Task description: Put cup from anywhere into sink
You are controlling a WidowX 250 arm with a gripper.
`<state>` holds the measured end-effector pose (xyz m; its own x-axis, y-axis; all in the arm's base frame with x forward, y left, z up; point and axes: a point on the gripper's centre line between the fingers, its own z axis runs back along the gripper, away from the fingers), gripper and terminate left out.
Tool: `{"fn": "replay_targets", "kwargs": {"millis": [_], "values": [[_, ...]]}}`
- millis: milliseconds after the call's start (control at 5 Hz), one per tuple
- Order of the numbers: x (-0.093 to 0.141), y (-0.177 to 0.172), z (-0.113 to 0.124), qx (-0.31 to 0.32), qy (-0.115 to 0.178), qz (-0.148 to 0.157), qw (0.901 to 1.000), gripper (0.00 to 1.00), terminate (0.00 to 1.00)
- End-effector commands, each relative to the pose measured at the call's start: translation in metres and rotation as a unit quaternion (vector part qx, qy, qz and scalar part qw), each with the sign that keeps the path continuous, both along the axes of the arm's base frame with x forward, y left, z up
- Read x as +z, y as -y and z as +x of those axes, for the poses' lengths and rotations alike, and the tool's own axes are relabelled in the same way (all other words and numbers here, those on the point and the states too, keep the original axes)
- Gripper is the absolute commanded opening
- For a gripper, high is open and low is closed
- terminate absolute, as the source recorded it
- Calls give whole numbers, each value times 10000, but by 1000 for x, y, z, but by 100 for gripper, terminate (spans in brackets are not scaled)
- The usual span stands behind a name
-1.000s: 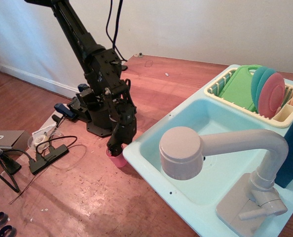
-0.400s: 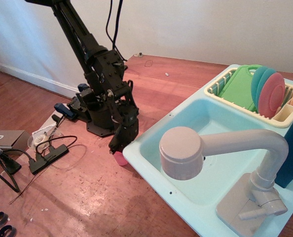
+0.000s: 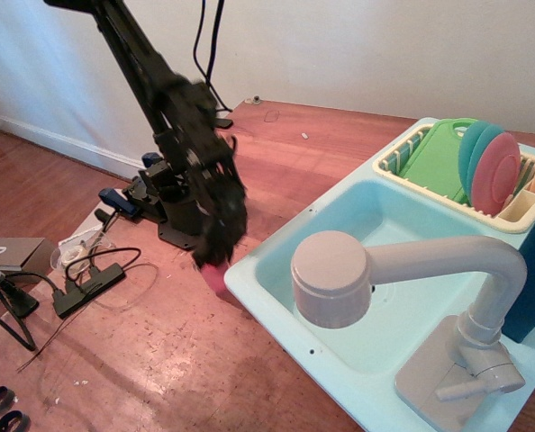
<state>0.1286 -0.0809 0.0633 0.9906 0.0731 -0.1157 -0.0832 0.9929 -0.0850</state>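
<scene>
Reddish-brown wood surface (image 3: 159,360) fills most of the frame, w/ white wall along the top. Aqua-blue sink (image 3: 376,220) takes up the right half, basin open to view, its near-left corner at centre frame. Grey-beige faucet (image 3: 403,270) arches over the basin from lower right, round head hanging at centre. Cream dish rack (image 3: 395,160) sits at the sink's upper-right end, holding a green board (image 3: 439,157) and upright plates, teal ones behind a pink plate (image 3: 497,180).

Black robot arm (image 3: 150,81) slants down from upper left toward centre; lower part is motion-blurred. Its base (image 3: 164,207) sits left of centre, cables (image 3: 87,270) trailing off to the left edge.

Tool (image 3: 218,243) is at the arm's lower end, just left of the sink's near-left corner, too smeared to make out the fingers: can't tell if clenched or released. Pink cup (image 3: 215,279) shows directly under the tool, just beside the sink's outer edge, not in the basin. Only its lower part is visible; whether it touches the surface can't be told.
</scene>
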Motion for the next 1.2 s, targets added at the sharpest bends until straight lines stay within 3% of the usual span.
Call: {"fn": "replay_targets", "kwargs": {"millis": [0, 200, 600, 1000], "values": [[62, -6, -23, 137, 271, 57, 9995, 0, 0], [87, -19, -21, -4, 251, 93, 9996, 0, 0], [115, -51, 51, -69, 1142, 322, 9929, 0, 0], [120, -68, 104, -225, 1460, 351, 9884, 0, 0]]}}
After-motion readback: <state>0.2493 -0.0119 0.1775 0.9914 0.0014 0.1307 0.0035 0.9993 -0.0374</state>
